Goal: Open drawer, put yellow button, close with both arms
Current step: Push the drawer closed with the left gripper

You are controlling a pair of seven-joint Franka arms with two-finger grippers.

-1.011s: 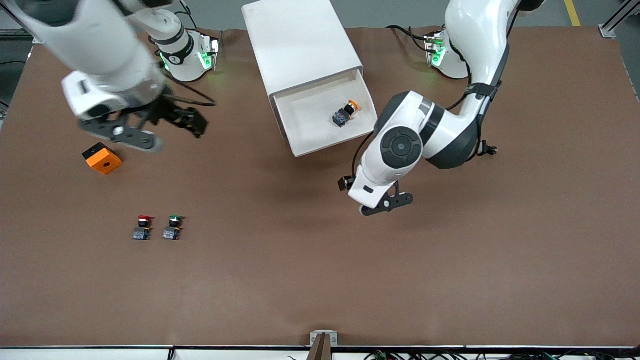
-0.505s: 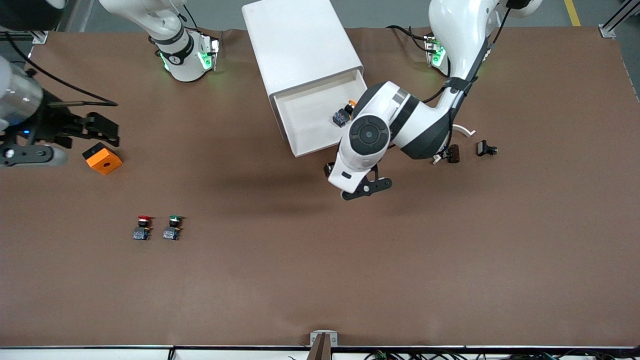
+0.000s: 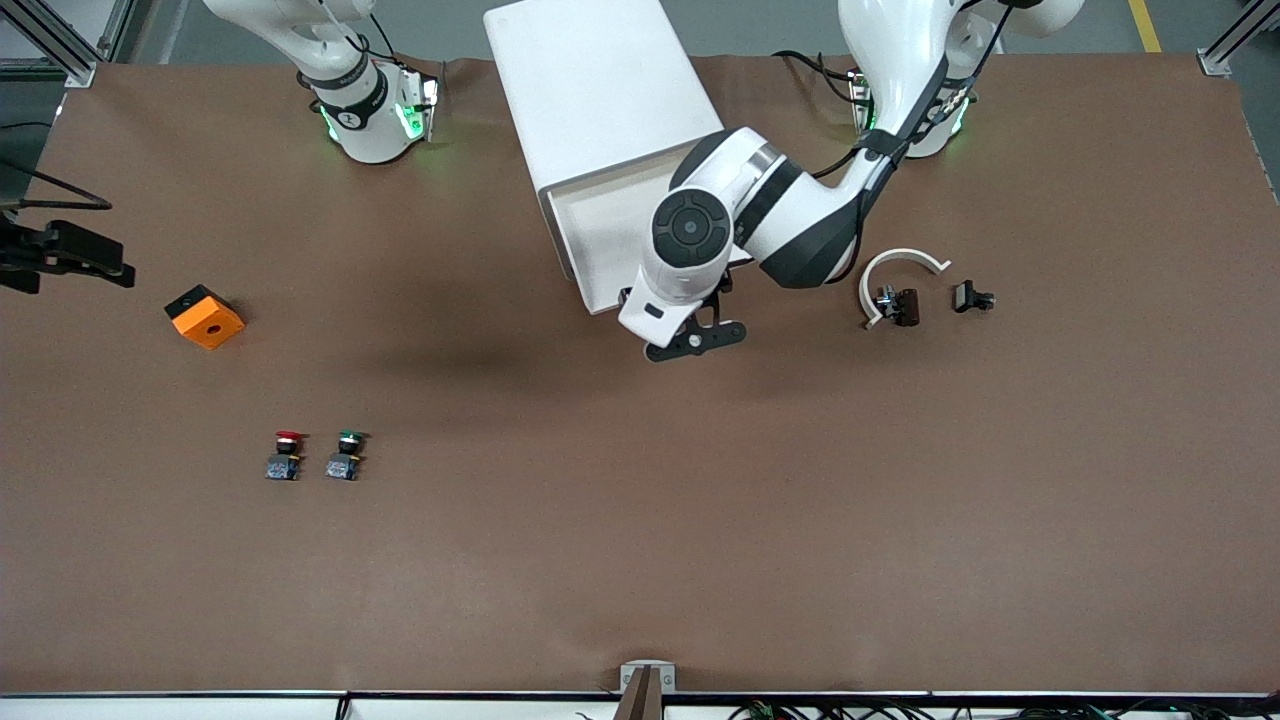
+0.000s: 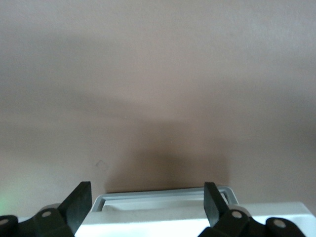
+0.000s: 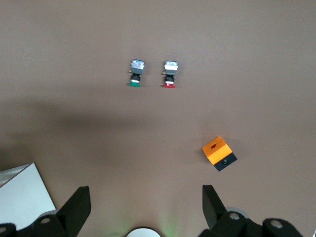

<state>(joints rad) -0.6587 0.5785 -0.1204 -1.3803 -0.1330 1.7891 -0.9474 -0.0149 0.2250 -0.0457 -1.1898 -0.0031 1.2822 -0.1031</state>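
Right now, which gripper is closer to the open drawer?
Left. The left gripper hangs open at the front edge of the drawer. The right gripper is open too, up by the right arm's end of the table, above the orange block.

Both grippers' fingers [image 4: 79, 205] [image 5: 78, 206] apart

A red-capped pushbutton [image 3: 287, 455] and a green-capped pushbutton [image 3: 345, 455] stand side by side on the brown table [image 3: 640, 560]. An orange block [image 3: 205, 317] lies near the right arm's end.
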